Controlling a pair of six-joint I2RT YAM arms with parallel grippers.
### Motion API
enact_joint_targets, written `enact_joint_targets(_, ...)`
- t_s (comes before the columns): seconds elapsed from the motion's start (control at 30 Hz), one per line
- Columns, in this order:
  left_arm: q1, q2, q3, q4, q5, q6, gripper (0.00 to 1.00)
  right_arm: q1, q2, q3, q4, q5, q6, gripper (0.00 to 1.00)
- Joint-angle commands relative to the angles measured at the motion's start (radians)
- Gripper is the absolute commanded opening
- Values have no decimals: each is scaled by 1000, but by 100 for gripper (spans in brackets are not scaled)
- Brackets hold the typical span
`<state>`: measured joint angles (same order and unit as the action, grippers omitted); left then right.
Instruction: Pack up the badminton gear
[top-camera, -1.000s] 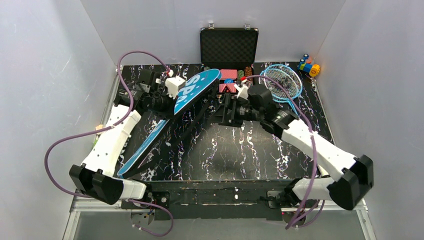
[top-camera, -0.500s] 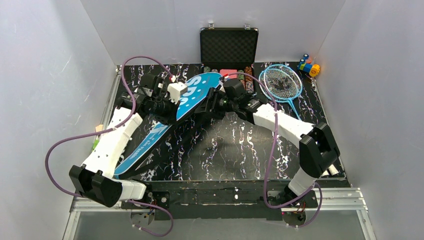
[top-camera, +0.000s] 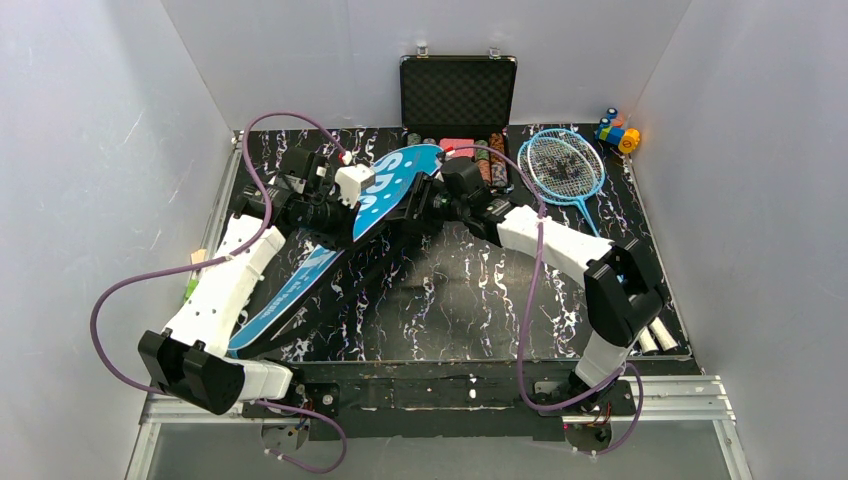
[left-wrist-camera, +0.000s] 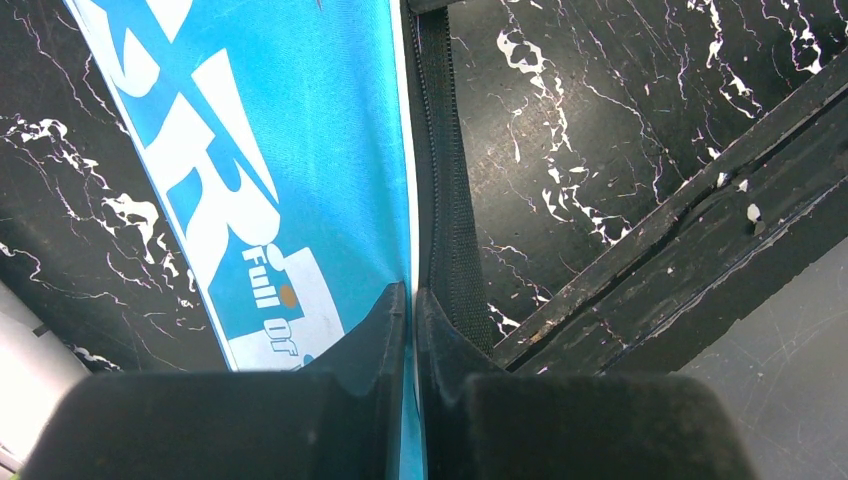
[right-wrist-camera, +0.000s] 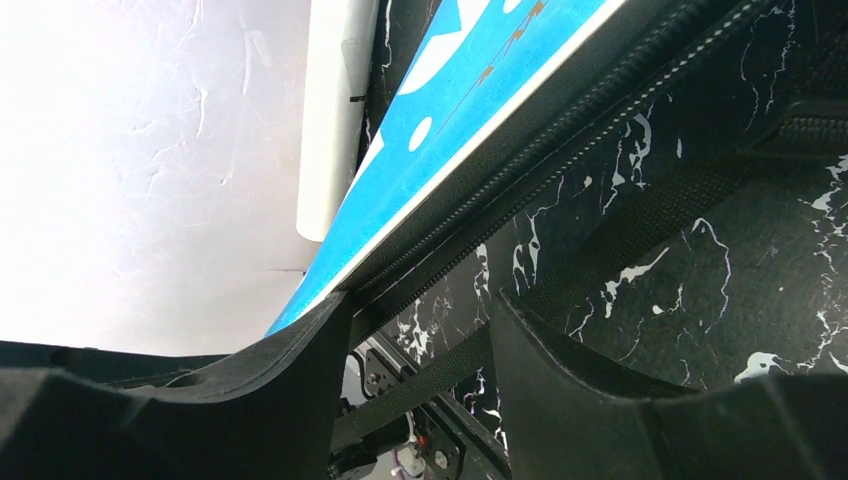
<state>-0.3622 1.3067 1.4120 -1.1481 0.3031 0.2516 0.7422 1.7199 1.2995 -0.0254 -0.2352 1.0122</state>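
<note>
Top external: left end effector (left-wrist-camera: 411, 295) tight on blue bag (top-camera: 400, 170); right end effector (right-wrist-camera: 418, 300) agape astride its rim

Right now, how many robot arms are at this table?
2. The left arm reaches up the left side, left gripper shut on the blue racket bag's edge. The right arm stretches across from the near right, right gripper open beside the bag's zipper. None seems hidden.

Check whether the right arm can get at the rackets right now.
Likely yes. The rackets lie uncovered on the right arm's side, nothing on them. The right gripper is at the blue bag, jaws apart, so it must pull back first.
</note>
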Motion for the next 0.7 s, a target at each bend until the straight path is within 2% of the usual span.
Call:
enact_joint_targets(0.0,-8,-51,-6,-7,50,6,0,7,12,42,74,27,20,60)
enact_joint_targets(0.27,-8,-58,-19,-6,50,13,0,6,48,58,87,23,34,59)
enact_joint_targets(0.5,-7,-60,-12,-10,60,12,0,6,77,63,75,50,30,53)
enact_joint_targets(0.6,-8,-60,-10,-11,69,10,0,6,85,72,69,62,23,45)
enact_joint_targets(0.67,-7,-60,-15,-11,72,11,0,7,83,83,55,72,9,36)
